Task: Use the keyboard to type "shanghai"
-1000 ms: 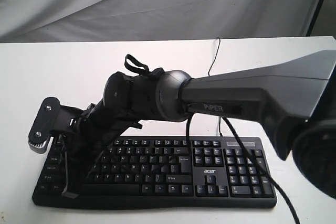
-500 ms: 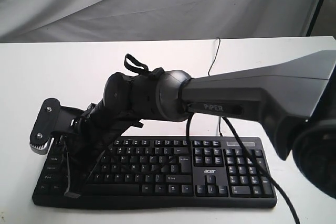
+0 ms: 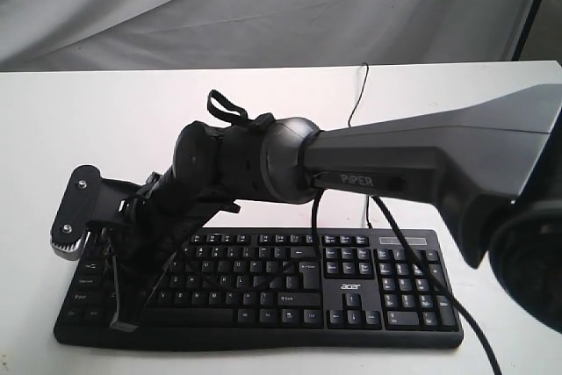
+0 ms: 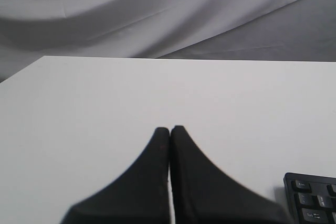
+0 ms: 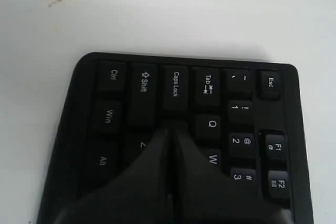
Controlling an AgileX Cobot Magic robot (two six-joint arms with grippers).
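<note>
Keyboard (image 3: 351,283) flat on white bench (image 3: 105,120), toward front edge in exterior view. Right gripper (image 5: 171,129) clenched, jaws together as single poker, reached across to keyboard's left end. Tip just beside Caps Lock (image 5: 176,84), over A-key spot; pressing or hovering, cannot tell. Left gripper (image 4: 169,129) also clenched, grasping nothing, over bare bench off keyboard's corner. Progress: no screen in view, so letters typed unknown. Tip position fits an "a" stroke, so judged mid-word; remainder unconfirmed.
</note>
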